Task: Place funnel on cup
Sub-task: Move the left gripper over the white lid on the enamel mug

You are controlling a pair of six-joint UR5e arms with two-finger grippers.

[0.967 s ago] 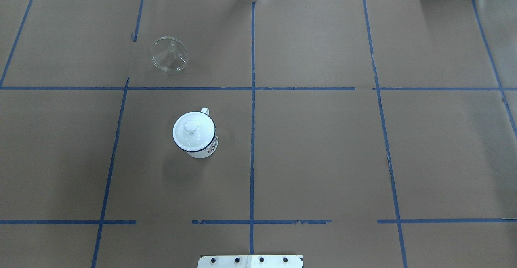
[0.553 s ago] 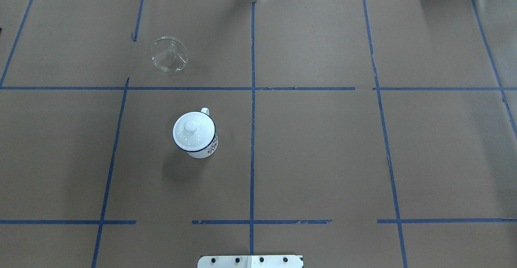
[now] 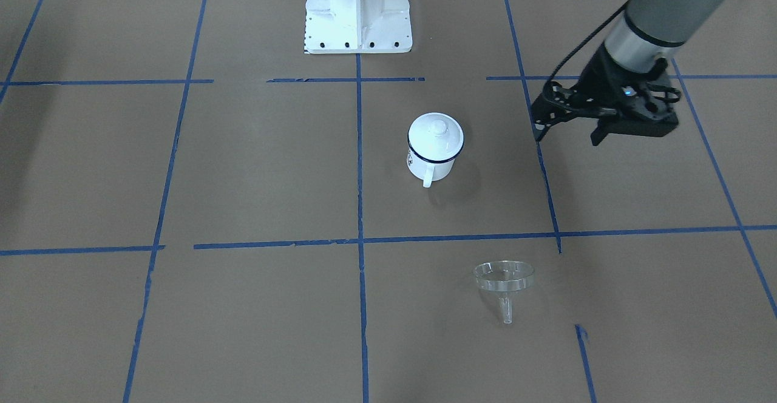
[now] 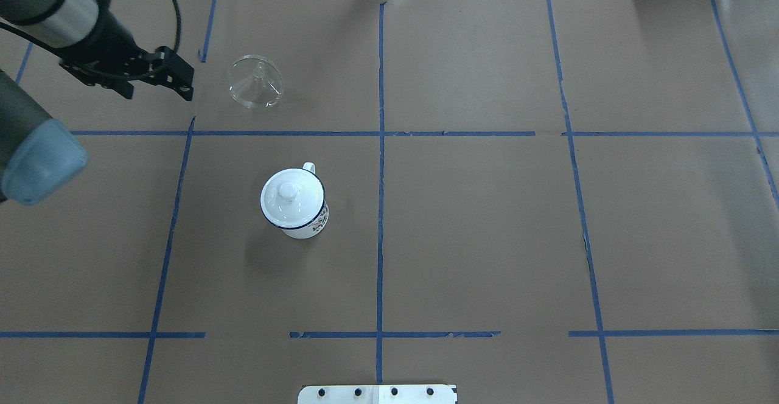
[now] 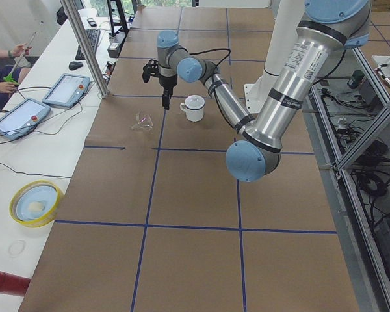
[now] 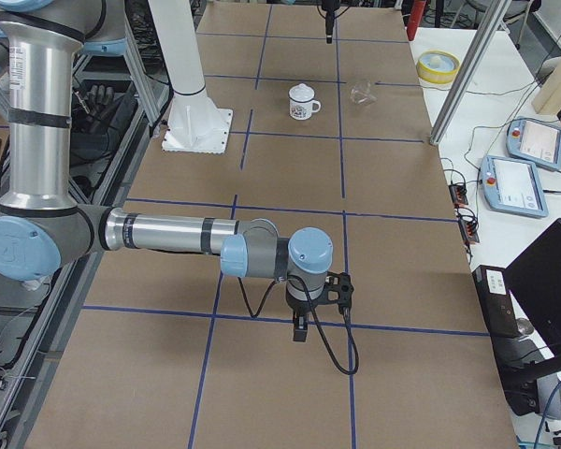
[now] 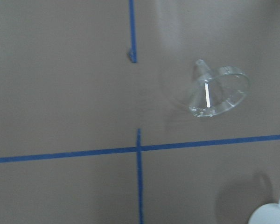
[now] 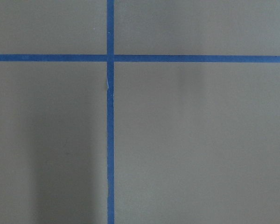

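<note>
Left arm near the funnel, as my feeds show it. The small transparent glass-like funnel (image 4: 255, 81) lies tipped on its side on the brown paper-covered table (image 4: 487, 240). Its wide round rim and short stem both rest on the paper, and the stem points away from the robot. It sits in a far square of the blue tape grid (image 4: 380, 209), left of the centre line. The white enamel mug with a dark blue rim (image 4: 313, 218) stands upright in the next square nearer the robot, with one tape line between it and the funnel. Its small handle faces the far side, and a round white knobbed lid (image 4: 286, 194) covers its mouth. The funnel and mug are well apart. My left gripper (image 4: 179, 75) hangs above the paper just to the left of the funnel, near it but not touching. Its fingers are seen at an angle, and they are parted. The left wrist view shows the funnel at upper right and the mug's edge at the lower right corner. My right gripper (image 6: 299, 332) points down over the paper, far from both objects. It shows only in the right-end side view, so I cannot tell how its fingers stand. Its wrist camera shows only paper and a tape crossing.
</note>
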